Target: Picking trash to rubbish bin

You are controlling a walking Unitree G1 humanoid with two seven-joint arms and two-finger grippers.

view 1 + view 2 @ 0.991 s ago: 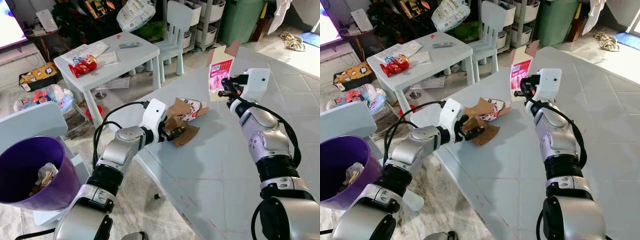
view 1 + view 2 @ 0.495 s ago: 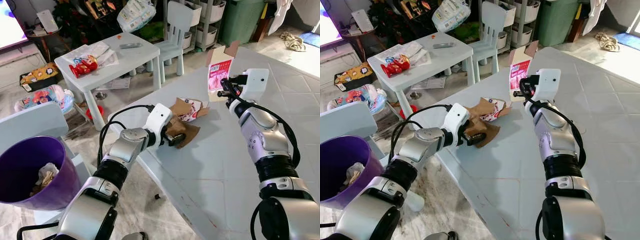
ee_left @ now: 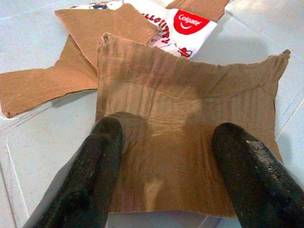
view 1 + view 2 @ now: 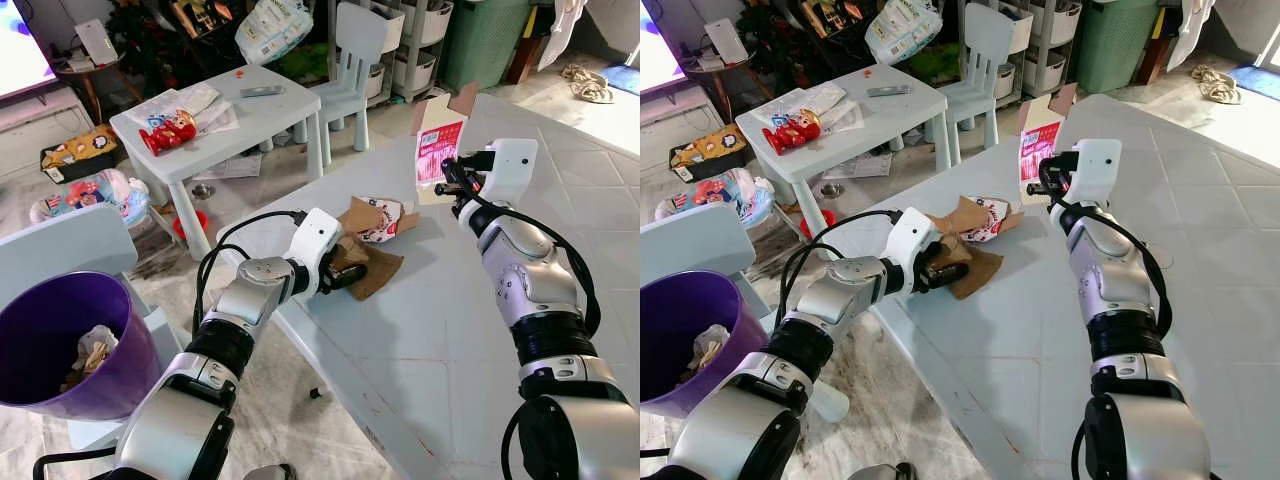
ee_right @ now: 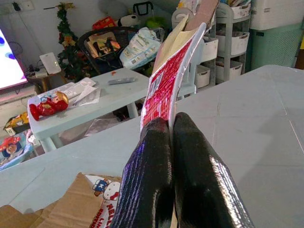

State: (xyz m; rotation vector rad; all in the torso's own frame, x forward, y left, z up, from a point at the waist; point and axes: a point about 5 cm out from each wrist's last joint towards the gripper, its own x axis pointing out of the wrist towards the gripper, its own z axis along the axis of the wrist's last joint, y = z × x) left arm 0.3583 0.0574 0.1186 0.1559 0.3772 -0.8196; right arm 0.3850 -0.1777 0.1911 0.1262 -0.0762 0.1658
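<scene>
Cardboard scraps (image 4: 372, 262) lie flat near the edge of the pale grey surface (image 4: 500, 380), a torn brown sheet in front and a flattened printed box (image 4: 383, 222) just behind it, touching. The left tool (image 4: 345, 275) is down on the brown sheet with its two black fingers (image 3: 97, 166) spread wide, both tips resting on the cardboard and nothing gripped between them. From the wrist you can see the creased sheet running between the fingers, with the red-and-white printed box beyond it.

Over on the right, the right tool (image 4: 447, 180) is raised above the surface and pinches a thin red-and-white carton (image 4: 438, 145), fingers pressed tight together on its lower edge so it stands upright in the air.

The purple bin (image 4: 62, 345) sits on a small pale chair off to the robot's left, well apart from the cardboard, with some crumpled trash already inside. Beyond the surface stands a small white table (image 4: 225, 115) carrying a red toy (image 4: 165, 132), papers and a remote, with a small white chair (image 4: 352, 55) beside it.
</scene>
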